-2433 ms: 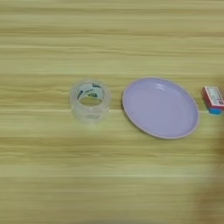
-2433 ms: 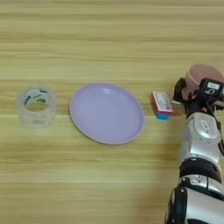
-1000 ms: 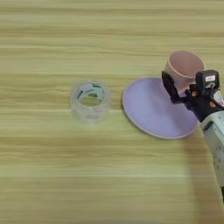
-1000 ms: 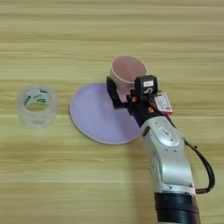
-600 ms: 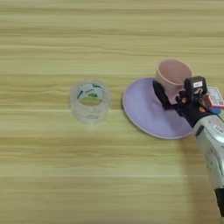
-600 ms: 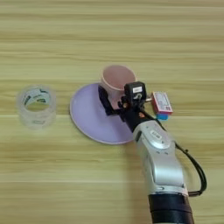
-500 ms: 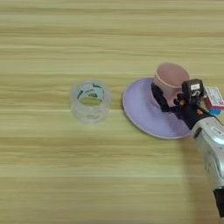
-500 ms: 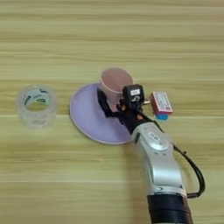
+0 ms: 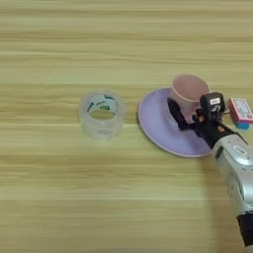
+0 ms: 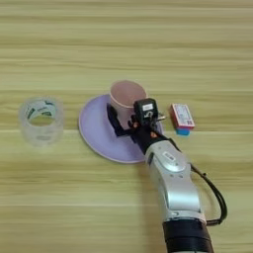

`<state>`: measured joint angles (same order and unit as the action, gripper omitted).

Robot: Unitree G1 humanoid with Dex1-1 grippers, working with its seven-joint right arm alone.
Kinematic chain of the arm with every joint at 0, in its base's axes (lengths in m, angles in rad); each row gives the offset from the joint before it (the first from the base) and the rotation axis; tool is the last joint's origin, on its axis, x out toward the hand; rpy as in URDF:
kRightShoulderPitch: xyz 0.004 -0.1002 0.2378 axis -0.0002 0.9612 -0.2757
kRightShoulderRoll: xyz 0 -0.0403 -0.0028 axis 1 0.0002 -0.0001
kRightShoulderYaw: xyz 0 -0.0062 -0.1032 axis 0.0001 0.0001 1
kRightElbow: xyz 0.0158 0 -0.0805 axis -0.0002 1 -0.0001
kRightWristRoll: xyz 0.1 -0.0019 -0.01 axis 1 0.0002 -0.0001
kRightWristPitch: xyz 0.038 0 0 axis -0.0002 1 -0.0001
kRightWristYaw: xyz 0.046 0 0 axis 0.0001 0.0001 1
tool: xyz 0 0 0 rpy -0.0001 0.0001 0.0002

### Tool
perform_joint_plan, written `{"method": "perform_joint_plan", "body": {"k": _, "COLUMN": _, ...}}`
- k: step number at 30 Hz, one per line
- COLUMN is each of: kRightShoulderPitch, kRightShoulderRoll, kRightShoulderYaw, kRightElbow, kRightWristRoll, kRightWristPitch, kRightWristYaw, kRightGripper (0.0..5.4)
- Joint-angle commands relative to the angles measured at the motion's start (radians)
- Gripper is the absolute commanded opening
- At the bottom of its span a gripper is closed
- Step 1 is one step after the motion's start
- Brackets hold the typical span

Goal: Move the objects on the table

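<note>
Since a second ago the pink cup (image 10: 127, 96) has come down over the lilac plate (image 10: 96, 136), jaws opening around it. Box (image 10: 181, 117) sits at the plate's 3 o'clock, tape roll (image 10: 41, 120) at 9, both spaced apart on the table (image 10: 123, 39), probably for easy grabbing.

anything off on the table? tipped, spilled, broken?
Nothing stands out. The pink cup is upright, mouth up, over roughly the middle of the lilac plate, with the right gripper around it. The roll of clear tape and the small red-and-white box lie on the table, undamaged. No spill.
</note>
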<state>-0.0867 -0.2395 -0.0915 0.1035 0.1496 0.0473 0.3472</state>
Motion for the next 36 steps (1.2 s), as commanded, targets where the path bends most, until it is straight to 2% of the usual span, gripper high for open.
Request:
{"method": "perform_joint_plan", "body": {"k": 1, "kRightShoulderPitch": -0.039, "kRightShoulderRoll": -0.014, "kRightShoulderYaw": 0.001, "kRightElbow": -0.024, "kRightWristRoll": -0.01, "kRightWristPitch": -0.022, "kRightWristYaw": -0.002, "kRightGripper": 5.09}}
{"method": "perform_joint_plan", "body": {"k": 4, "kRightShoulderPitch": -0.038, "kRightShoulderRoll": -0.013, "kRightShoulderYaw": 0.0, "kRightElbow": -0.024, "kRightWristRoll": -0.013, "kRightWristPitch": -0.024, "kRightWristYaw": -0.003, "kRightGripper": 5.35}}
{"method": "perform_joint_plan", "body": {"k": 22, "kRightShoulderPitch": -0.023, "kRightShoulderRoll": -0.018, "kRightShoulderYaw": 0.003, "kRightElbow": -0.032, "kRightWristRoll": -0.021, "kRightWristPitch": -0.034, "kRightWristYaw": 0.006, "kRightGripper": 5.35}}
{"method": "perform_joint_plan", "body": {"k": 36, "kRightShoulderPitch": 0.005, "kRightShoulderRoll": -0.031, "kRightShoulderYaw": 0.01, "kRightElbow": -0.04, "kRightWristRoll": -0.051, "kRightWristPitch": -0.002, "kRightWristYaw": 0.014, "kRightGripper": 5.35}}
